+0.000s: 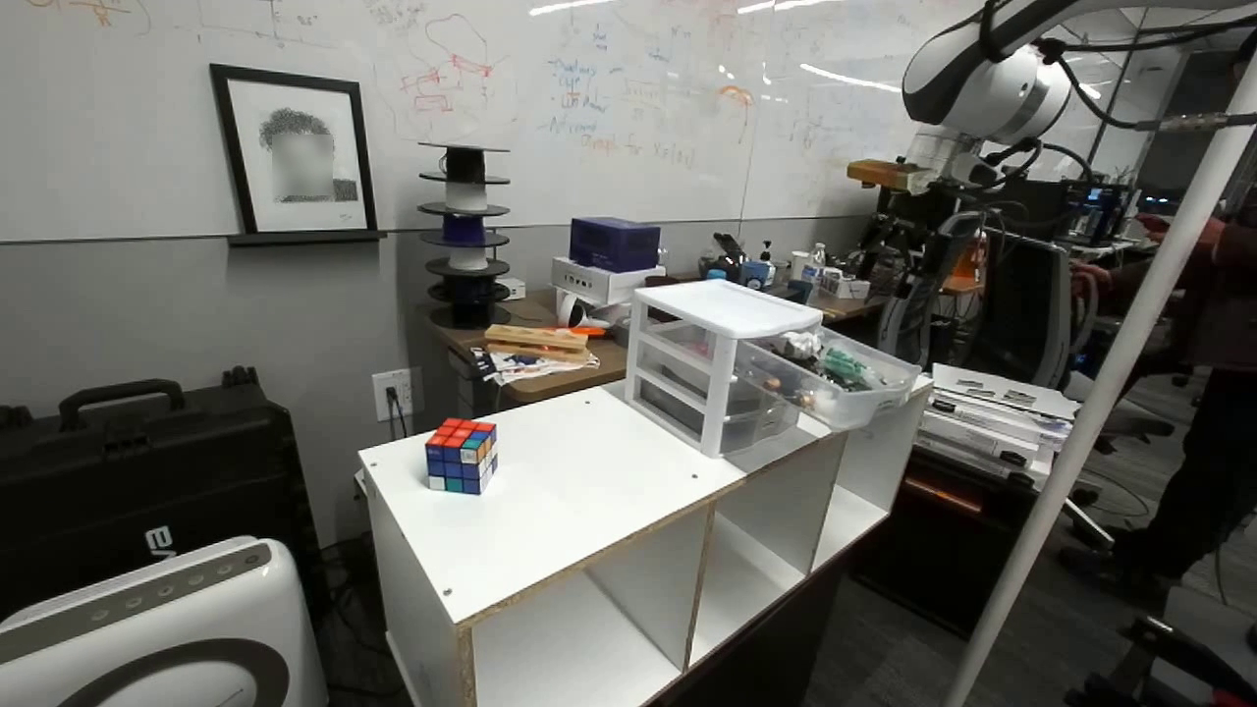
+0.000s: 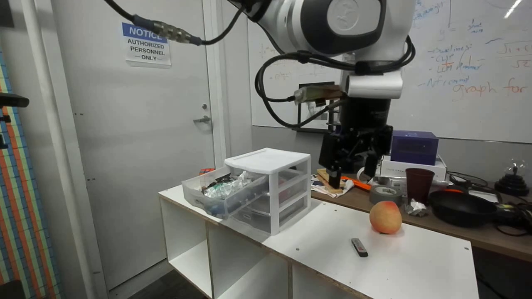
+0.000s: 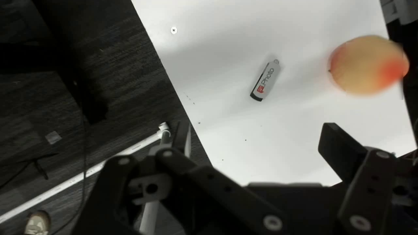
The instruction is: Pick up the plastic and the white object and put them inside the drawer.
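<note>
Widely spread end effector (image 3: 257,138).

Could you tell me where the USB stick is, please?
In an exterior view, the USB stick lies on the white cabinet, right of the drawer unit, below-left of the peach.

In both exterior views the arm (image 2: 341,16) stands higher than the table (image 2: 432,261), its wrist (image 2: 374,85) bent down and the gripper (image 2: 352,173) pointing downward, fingers (image 3: 341,150) spread well apart. In the wrist view, one finger shows just outside the table's long edge, the other over the table, just inside the short edge and near a corner.
</note>
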`<action>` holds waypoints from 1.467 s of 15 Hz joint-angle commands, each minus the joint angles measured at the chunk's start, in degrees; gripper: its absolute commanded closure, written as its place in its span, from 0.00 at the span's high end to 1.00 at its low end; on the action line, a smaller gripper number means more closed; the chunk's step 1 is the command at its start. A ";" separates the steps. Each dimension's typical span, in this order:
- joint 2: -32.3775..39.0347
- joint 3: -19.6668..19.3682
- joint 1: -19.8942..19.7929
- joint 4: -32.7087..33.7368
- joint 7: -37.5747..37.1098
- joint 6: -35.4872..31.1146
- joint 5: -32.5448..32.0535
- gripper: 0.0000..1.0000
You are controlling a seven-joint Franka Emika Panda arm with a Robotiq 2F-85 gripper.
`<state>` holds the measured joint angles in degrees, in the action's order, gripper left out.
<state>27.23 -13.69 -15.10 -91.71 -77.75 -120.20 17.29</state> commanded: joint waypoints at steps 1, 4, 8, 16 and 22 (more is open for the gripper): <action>5.00 -1.02 -1.71 6.84 -6.59 2.26 1.60 1.00; 8.92 -0.37 -3.61 10.39 -8.08 0.71 2.26 1.00; 15.08 0.83 -4.23 16.49 -8.45 1.17 2.82 1.00; 27.16 1.95 -0.63 31.01 -17.06 4.26 -0.25 1.00; 29.98 1.04 -1.73 33.91 -22.57 8.25 -2.91 1.00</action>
<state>54.77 -12.23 -15.88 -62.63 -97.11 -116.17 15.86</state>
